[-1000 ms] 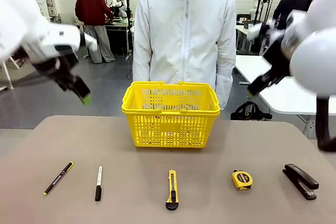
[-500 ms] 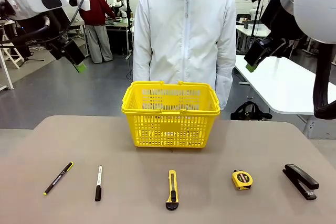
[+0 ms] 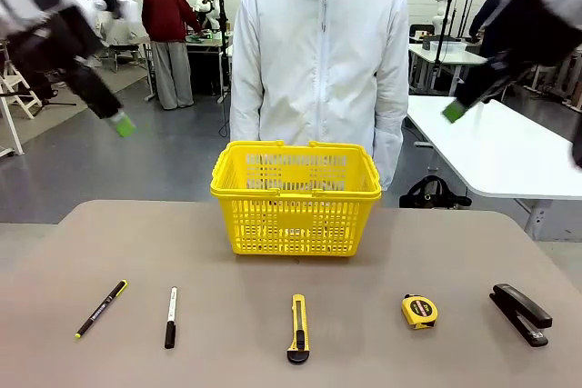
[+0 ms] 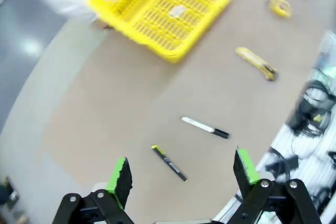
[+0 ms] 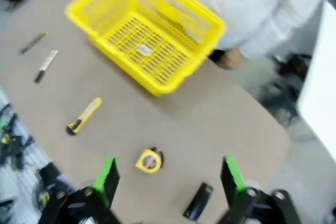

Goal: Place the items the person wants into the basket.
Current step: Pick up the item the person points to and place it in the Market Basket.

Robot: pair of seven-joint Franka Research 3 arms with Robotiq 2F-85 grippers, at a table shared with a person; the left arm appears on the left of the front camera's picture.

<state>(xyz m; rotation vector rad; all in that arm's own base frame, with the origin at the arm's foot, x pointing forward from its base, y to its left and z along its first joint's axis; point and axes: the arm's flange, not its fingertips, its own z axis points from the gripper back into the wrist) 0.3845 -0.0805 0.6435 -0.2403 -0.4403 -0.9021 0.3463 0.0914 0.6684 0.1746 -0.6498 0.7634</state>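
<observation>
The black pen with yellow tip (image 3: 101,308) (image 4: 169,163) and the white marker with black cap (image 3: 170,316) (image 4: 205,127) lie side by side at the table's front left. The yellow basket (image 3: 296,197) (image 4: 164,9) (image 5: 144,35) stands at the far middle, in front of the person in the white jacket (image 3: 318,52), whose arms hang down. My left gripper (image 3: 120,124) (image 4: 181,172) hangs open high above the left side. My right gripper (image 3: 453,113) (image 5: 167,177) is open high at the right. Both hold nothing.
A yellow-and-black utility knife (image 3: 297,328) (image 5: 83,115), a yellow tape measure (image 3: 419,312) (image 5: 149,160) and a black stapler (image 3: 521,313) (image 5: 198,201) lie along the table's front edge. Bare tabletop separates this row from the basket.
Both arms have been swinging high above the table; the left gripper rose slightly and the right one shifted further right. Nothing on the table moved.
</observation>
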